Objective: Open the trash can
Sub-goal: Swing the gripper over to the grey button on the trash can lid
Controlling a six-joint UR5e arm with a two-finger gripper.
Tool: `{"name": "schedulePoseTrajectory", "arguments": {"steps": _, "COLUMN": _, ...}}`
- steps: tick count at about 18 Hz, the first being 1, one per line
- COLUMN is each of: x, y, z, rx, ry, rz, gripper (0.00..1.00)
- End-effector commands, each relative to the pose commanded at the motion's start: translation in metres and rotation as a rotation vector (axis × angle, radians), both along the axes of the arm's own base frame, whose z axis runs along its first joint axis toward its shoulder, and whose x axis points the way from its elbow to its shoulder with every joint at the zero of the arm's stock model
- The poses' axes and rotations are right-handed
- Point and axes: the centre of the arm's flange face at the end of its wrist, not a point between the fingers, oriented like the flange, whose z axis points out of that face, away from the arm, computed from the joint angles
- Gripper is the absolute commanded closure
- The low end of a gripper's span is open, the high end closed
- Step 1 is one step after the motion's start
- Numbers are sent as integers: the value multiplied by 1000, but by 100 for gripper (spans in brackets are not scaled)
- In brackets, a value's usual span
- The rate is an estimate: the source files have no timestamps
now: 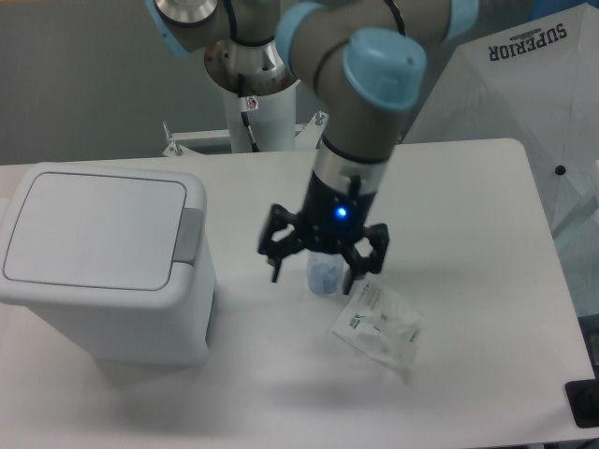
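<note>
The trash can (pixel 103 262) is a big white boxy bin on the left of the table. Its flat lid (pixel 94 229) lies shut, with a grey push tab (pixel 190 235) on the right edge. My gripper (pixel 314 267) hangs open above the table's middle, to the right of the bin and apart from it. Nothing is between its fingers. It stands in front of a small clear bottle (pixel 324 275) and hides the bottle's upper part.
A crumpled clear plastic bag (pixel 379 323) with a label lies to the right of the bottle. The arm's white pedestal (pixel 251 103) rises at the back of the table. A white umbrella (pixel 552 103) leans at the far right.
</note>
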Motion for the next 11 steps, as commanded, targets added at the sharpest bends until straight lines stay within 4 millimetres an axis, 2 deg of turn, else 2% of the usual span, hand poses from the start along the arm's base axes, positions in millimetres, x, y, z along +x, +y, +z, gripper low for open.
{"name": "schedulePoseTrajectory", "arguments": {"steps": 2, "x": 16, "y": 9, "z": 1, "rx": 1, "ry": -8, "rz": -16, "gripper": 0}}
{"name": "schedulePoseTrajectory", "arguments": {"steps": 5, "x": 30, "y": 12, "z": 6, "rx": 22, "ry": -22, "rz": -35, "gripper": 0}}
{"name": "schedulePoseTrajectory", "arguments": {"steps": 9, "x": 45, "y": -1, "z": 3, "rx": 36, "ry": -44, "rz": -49, "gripper": 0}}
{"name": "schedulePoseTrajectory", "arguments": {"steps": 11, "x": 46, "y": -4, "z": 3, "rx": 36, "ry": -39, "rz": -49, "gripper": 0}}
